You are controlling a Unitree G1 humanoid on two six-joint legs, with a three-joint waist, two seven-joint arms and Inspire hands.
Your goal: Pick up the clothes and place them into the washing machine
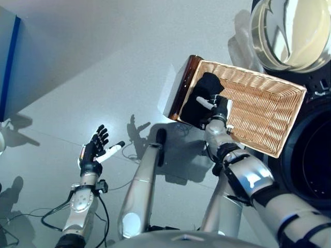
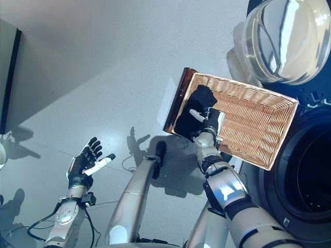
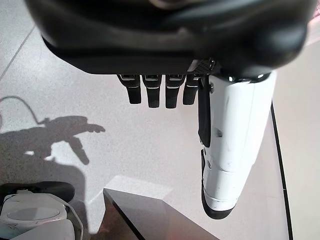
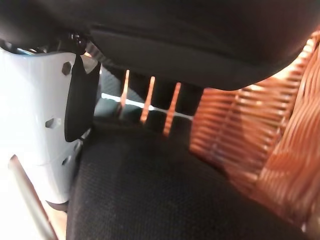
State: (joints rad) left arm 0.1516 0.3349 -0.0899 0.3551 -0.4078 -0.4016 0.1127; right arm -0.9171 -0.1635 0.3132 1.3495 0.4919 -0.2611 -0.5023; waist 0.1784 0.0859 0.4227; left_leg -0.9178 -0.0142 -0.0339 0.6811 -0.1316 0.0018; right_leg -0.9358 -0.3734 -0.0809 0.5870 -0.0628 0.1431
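Observation:
A black cloth point(image 1: 207, 85) lies bunched in the left end of the shallow wicker basket point(image 1: 269, 103), which rests on a dark brown box point(image 1: 183, 85) beside the washing machine point(image 1: 310, 155). My right hand point(image 1: 221, 109) sits on the black cloth, its white-covered thumb lying across it. In the right wrist view the cloth point(image 4: 165, 200) lies close under the hand, with wicker point(image 4: 280, 150) behind it. My left hand point(image 1: 93, 150) is open and empty over the floor at the lower left, fingers point(image 3: 155, 92) straight.
The washing machine's round door point(image 1: 289, 31) stands open above the basket's right end, and the dark drum opening is just right of the basket. A blue panel point(image 1: 8, 62) stands at the far left. Grey floor spreads left of the box.

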